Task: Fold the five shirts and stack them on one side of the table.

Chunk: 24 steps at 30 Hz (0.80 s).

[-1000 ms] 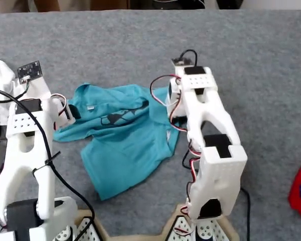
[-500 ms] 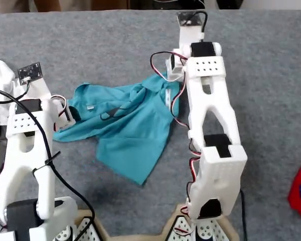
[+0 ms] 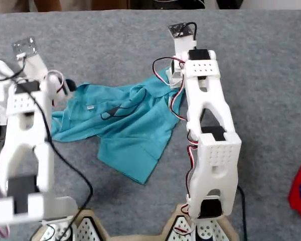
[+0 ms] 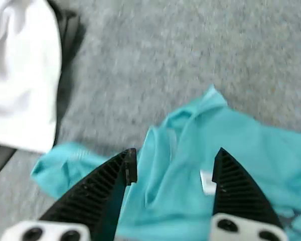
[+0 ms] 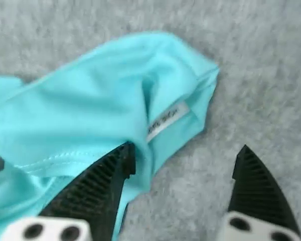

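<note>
Jaws, left and right alike, stand spread above the crumpled teal fabric shirt (image 3: 130, 125), which looks light, limp and floppy, best pinched at its edges.

Grey felt table cover (image 3: 261, 75) runs edge to edge, fuzzy and plain. Down at six o'clock, a pale wooden base board (image 3: 101, 230) pokes in from the near rim. Over at nine o'clock, a black object (image 4: 69, 27) lies flat on the felt; can't tell what it is. Up at eleven o'clock, beyond the far edge, there's a brown strip (image 3: 45, 4).
</note>
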{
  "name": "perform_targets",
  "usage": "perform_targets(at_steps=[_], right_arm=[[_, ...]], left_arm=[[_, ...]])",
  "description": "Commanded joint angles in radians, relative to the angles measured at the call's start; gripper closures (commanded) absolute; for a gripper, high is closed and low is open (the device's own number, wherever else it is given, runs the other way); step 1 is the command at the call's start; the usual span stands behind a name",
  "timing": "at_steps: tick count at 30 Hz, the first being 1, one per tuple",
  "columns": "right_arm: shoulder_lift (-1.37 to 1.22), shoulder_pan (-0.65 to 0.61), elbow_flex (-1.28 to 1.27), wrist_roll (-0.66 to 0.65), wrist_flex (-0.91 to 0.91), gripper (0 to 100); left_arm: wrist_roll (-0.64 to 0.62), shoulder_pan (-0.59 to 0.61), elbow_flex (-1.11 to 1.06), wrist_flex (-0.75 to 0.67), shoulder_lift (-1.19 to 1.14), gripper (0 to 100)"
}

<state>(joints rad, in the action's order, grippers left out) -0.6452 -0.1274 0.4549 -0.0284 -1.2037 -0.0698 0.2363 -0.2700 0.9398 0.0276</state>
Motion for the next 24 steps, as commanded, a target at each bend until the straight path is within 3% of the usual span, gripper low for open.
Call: perform_targets(at_steps=[1,9,15,24], right_arm=[[0.004,0.030,0.016,-0.009,0.097,73.1],[-0.016,0.058,-0.022,-0.009,0.212,90.3],[-0.021,0.071,-0.019,-0.009,0.212,91.7],[-0.021,0.071,-0.024,-0.009,0.212,91.7]], left_arm=[[-0.009,-0.029,0.275,0.038,-0.203,75],[0.012,-0.071,0.740,0.368,-0.516,75],[0.196,-0.061,0.898,0.707,-0.568,75],[0.196,-0.046,0.899,0.695,-0.572,80]])
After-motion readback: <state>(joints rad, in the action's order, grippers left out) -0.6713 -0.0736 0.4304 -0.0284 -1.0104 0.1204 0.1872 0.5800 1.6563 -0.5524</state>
